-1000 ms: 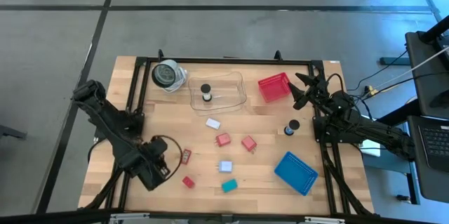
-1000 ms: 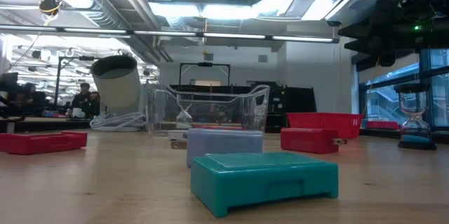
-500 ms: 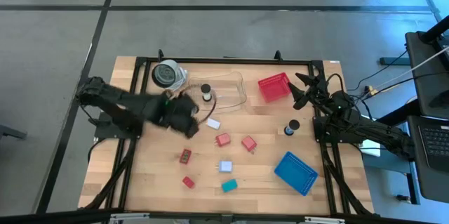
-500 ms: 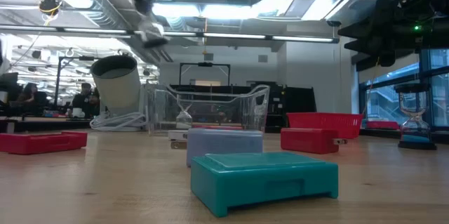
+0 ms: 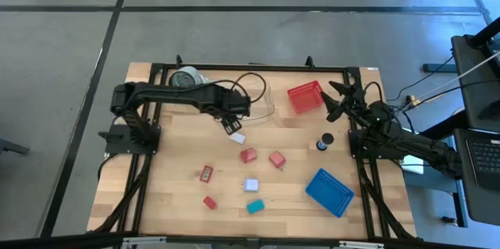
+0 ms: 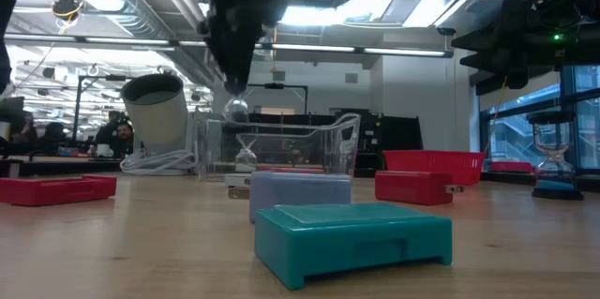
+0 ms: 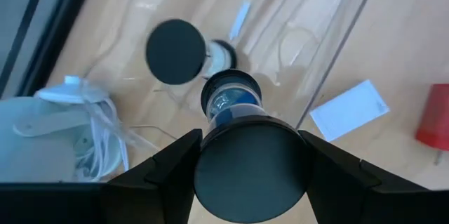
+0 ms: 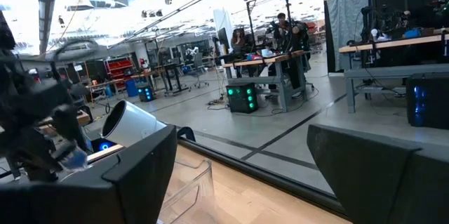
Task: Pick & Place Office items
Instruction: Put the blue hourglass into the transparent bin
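One hourglass point(image 7: 242, 150) upright in left pincer point(image 7: 245, 175)

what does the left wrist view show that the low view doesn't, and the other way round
Only left wrist: the blue sand inside the held hourglass. Only low: the teal block, the red basket and another hourglass at far right. Both: the clear tray with the tray hourglass standing inside.
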{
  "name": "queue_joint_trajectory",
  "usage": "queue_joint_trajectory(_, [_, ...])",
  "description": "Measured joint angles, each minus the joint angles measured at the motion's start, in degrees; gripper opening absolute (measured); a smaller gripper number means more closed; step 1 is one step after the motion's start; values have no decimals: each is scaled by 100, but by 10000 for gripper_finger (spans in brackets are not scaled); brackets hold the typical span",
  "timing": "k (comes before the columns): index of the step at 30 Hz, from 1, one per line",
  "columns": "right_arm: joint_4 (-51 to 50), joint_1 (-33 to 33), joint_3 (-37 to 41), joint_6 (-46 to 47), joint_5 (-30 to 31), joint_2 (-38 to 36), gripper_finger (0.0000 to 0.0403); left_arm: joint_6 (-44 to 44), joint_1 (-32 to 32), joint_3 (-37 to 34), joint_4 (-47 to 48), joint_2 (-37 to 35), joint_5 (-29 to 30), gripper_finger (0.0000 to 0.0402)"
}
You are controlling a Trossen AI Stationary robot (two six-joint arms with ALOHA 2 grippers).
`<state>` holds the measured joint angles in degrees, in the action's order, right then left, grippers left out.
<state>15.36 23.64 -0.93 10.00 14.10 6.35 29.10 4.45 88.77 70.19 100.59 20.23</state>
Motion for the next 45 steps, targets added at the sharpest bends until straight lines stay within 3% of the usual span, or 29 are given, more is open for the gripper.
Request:
queue_joint_trajectory(9, [-1,0,0,0,-2,0,324,-607,26,-98,-578,167,-49,214])
queue_joint_trajectory(25, [-1,0,0,0,-2,0,324,-1281,947,-378,-1334,152,-1560,214])
queue_joint_trajectory(38, [1,0,0,0,0,0,324,-1469,1413,-378,-1915,156,-1871,214])
queue_joint_trajectory(45, [2,0,0,0,-2,0,324,-1518,1419,-378,-1937,615,-2301,214])
